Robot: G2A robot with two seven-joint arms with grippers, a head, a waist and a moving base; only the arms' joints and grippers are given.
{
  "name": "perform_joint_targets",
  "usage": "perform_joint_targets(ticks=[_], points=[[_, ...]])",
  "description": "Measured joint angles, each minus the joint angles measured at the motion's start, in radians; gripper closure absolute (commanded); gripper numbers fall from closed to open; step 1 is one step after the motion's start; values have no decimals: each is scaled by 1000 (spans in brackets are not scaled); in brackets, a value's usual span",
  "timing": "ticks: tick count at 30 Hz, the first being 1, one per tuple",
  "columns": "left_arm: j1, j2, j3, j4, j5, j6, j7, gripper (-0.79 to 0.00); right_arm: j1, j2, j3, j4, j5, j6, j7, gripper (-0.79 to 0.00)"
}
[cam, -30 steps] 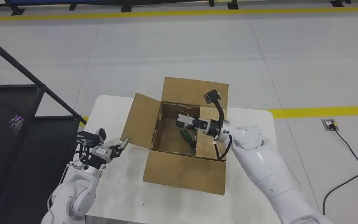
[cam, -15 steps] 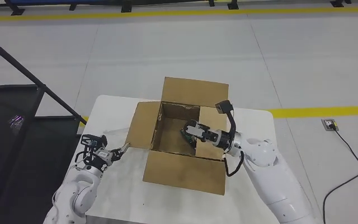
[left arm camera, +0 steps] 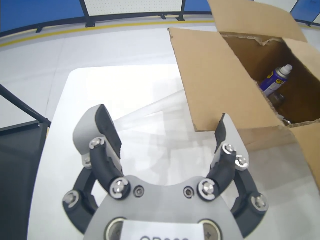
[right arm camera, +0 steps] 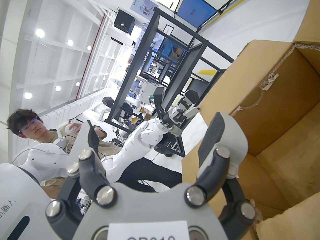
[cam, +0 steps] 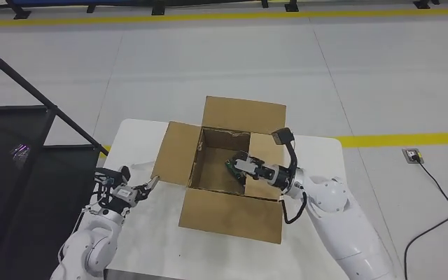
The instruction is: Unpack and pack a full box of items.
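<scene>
Two grippers, each with jaws apart and empty. The left gripper (cam: pixel 150 184) hangs over the white table (cam: pixel 140 136), just beside the open cardboard box (cam: pixel 231 213). A blue spray can (left arm camera: pixel 275 79) leans inside it. The right gripper (right arm camera: pixel 153 120) hangs over the box's right side.

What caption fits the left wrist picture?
Open left claw above the white table, beside an open cardboard box holding a spray can.

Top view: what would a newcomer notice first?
The open cardboard box stands in the middle of the white table, flaps spread. The right gripper hangs open over its opening; the left gripper is open above the table beside a flap. A blue spray can sits tilted inside.
</scene>
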Motion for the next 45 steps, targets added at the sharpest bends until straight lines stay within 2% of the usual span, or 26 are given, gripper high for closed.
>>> perform_joint_targets(ticks=[12, 16, 20, 25, 32, 45], points=[[112, 3, -47, -249, -1, 5, 89, -785, -27, 17, 45, -19, -7, 3, -17, -785], [137, 3, -39, -338, -52, -62, 75, -785, -32, 24, 71, -7, -8, -12, -30, -785], [113, 4, 5, -386, -105, -127, 7, -785, -57, 35, 113, -11, -9, -51, -32, -785], [21, -4, 126, -371, -152, -144, -106, -785, -118, 55, 194, -28, -14, -105, -52, -785], [-166, -26, 303, -240, -317, -108, -321, -785, -212, 76, 284, -55, -11, -139, -77, -785], [-165, -27, 308, -232, -330, -106, -324, -785, -213, 76, 282, -59, -9, -136, -83, -785]])
